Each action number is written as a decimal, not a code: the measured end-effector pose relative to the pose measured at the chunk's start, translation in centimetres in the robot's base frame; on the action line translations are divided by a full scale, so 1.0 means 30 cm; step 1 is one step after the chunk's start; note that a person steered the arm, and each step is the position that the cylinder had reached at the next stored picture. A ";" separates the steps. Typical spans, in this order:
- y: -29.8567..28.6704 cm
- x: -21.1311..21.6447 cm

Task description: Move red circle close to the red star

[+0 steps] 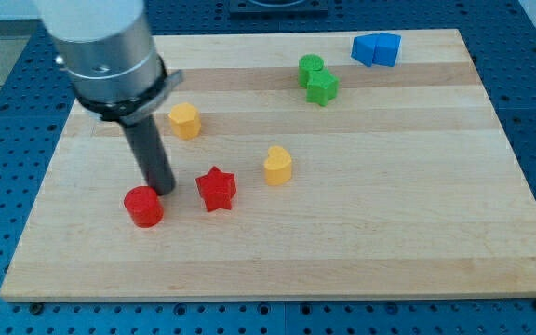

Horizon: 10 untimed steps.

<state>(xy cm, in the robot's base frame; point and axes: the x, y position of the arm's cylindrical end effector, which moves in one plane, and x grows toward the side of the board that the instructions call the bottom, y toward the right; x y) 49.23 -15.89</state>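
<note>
No claw, only my tip | touches red circle near counter left edge | red star just beside, gap small.

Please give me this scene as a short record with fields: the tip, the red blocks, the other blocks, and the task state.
tip: my tip at the red circle's upper right edge
red circle: left of the red star, a small gap between
yellow blocks: one above the star, one to its right
green blocks: two touching, top
blue blocks: two touching, top right
board: wooden
task state: circle near the star, not touching
</note>
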 end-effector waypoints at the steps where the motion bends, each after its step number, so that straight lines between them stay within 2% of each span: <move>1: -0.153 0.005; 2: -0.172 0.171; 3: -0.162 0.278; 5: -0.138 0.137; 7: 0.049 0.117; 8: -0.016 0.117; 9: -0.195 0.111; 10: -0.251 0.063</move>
<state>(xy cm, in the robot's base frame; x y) 51.12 -23.41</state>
